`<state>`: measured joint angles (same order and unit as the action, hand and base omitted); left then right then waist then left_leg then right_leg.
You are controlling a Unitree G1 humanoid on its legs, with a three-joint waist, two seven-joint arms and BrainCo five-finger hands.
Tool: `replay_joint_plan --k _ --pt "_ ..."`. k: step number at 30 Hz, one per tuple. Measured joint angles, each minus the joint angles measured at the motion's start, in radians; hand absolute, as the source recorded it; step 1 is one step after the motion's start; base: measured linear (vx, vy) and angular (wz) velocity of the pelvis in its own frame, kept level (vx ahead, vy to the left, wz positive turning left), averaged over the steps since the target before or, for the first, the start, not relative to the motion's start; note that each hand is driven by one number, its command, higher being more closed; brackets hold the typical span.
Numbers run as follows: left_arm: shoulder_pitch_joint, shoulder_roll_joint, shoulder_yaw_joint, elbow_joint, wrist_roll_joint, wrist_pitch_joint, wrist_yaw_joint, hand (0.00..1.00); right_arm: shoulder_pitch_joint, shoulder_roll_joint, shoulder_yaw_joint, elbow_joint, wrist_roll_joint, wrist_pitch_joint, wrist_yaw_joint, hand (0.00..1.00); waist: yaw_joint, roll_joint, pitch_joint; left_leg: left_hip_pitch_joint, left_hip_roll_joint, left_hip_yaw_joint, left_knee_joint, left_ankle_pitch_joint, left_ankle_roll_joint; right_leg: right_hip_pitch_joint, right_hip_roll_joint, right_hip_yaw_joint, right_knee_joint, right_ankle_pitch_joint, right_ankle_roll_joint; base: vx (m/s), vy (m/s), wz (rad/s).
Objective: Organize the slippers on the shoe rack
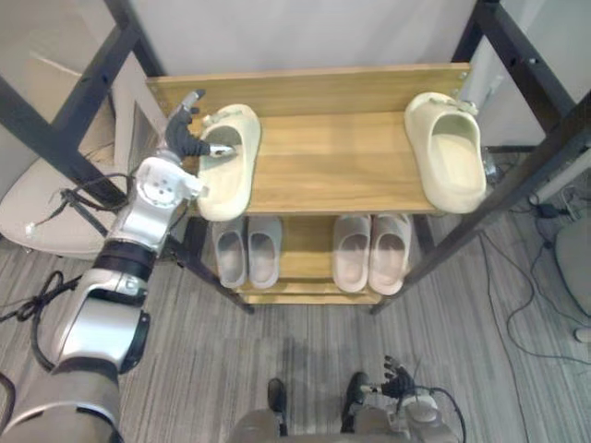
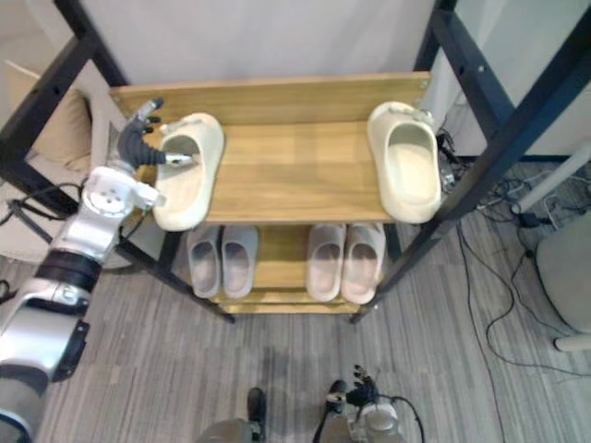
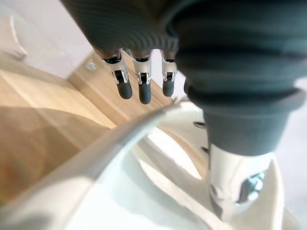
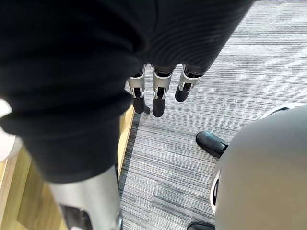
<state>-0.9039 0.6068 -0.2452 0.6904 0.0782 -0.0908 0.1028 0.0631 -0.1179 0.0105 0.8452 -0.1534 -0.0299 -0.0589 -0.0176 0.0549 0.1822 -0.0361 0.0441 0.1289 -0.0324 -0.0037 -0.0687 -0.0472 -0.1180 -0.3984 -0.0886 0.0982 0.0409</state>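
Two cream slippers lie far apart on the wooden top shelf [image 1: 332, 157] of the shoe rack. The left slipper [image 1: 231, 171] overhangs the shelf's front edge; the right slipper [image 1: 450, 152] lies at the right end. My left hand [image 1: 182, 137] is at the left slipper's outer side, its thumb reaching into the slipper's opening. The fingers [image 3: 139, 88] are straight and stand off above the shelf, with the slipper's rim [image 3: 120, 143] below them. My right hand [image 1: 399, 381] hangs low near the floor, its fingers [image 4: 158, 101] relaxed and holding nothing.
On the lower shelf sit a grey pair [image 1: 247, 249] and a pinkish pair [image 1: 371, 251] of slippers. Black frame bars [image 1: 517, 55] cross both sides of the rack. A beige cushion [image 1: 37, 208] lies at the left, and cables [image 1: 536, 305] trail over the floor at the right.
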Motion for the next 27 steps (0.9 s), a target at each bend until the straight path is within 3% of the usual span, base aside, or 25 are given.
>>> replay_joint_plan --k 27 --pt "-0.025 0.013 -0.009 0.021 -0.001 0.000 0.005 1.00 0.000 0.000 0.001 -0.001 0.000 -0.002 0.002 0.00 -0.003 -0.002 0.001 0.008 0.000 0.022 0.000 -0.001 0.001 -0.003 0.000 0.022 0.000 0.013 -0.004 0.01 0.005 -0.02"
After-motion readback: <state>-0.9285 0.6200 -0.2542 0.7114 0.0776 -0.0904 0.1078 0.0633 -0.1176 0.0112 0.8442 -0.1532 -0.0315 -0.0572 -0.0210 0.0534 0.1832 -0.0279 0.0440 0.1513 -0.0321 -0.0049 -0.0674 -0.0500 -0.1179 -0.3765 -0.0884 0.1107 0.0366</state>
